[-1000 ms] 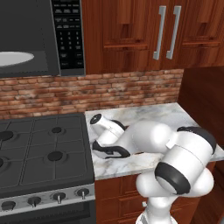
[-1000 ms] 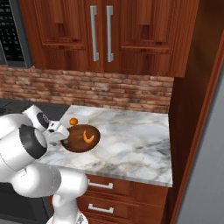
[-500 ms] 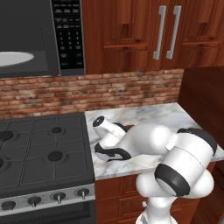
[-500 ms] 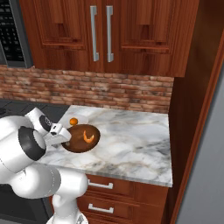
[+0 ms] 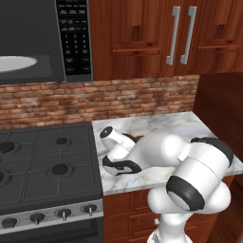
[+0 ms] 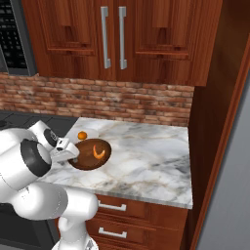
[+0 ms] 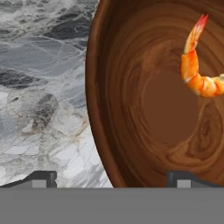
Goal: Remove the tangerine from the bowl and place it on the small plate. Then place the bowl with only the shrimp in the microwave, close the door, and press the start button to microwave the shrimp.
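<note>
Hand view: wide-open end effector point(image 7: 111, 179) straddles the bowl point(image 7: 113, 131) rim, shrimp point(image 7: 197, 65) beyond.

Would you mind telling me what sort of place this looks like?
A rendered home kitchen, it seems: a gas stove under a microwave, wooden cabinets and a marble counter.

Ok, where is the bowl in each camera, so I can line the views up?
Left base view: I can't pick it out behind the arm.
Right base view: the bowl sits left of centre on the marble counter.
Hand view: the bowl covers the right side, shrimp inside.
Shared landmark: the marble counter.
</note>
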Motion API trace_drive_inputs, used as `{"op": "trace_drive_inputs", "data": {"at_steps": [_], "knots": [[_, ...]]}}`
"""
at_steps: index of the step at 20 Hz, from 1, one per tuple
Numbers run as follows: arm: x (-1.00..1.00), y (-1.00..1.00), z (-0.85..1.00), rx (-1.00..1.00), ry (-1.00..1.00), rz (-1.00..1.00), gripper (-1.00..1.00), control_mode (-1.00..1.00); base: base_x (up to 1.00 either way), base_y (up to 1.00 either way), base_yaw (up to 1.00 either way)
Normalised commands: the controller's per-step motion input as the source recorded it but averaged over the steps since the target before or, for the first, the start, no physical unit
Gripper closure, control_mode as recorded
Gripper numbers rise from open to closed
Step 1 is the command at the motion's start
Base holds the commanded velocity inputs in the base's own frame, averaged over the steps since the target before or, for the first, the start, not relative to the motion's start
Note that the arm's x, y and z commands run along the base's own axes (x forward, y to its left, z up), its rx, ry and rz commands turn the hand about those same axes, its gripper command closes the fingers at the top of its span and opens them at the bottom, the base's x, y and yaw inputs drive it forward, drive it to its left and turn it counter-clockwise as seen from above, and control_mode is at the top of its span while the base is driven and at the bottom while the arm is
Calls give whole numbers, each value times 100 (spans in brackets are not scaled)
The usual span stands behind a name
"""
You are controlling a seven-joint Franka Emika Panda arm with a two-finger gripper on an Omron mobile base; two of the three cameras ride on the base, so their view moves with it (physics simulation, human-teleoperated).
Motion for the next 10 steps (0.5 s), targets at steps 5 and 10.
{"op": "trace_drive_inputs", "data": {"at_steps": [5, 10], "knots": [[23, -32, 0, 0, 0, 0, -100, -100, 0, 0, 0], [19, -23, -1, 0, 0, 0, -100, -100, 0, 0, 0]]}}
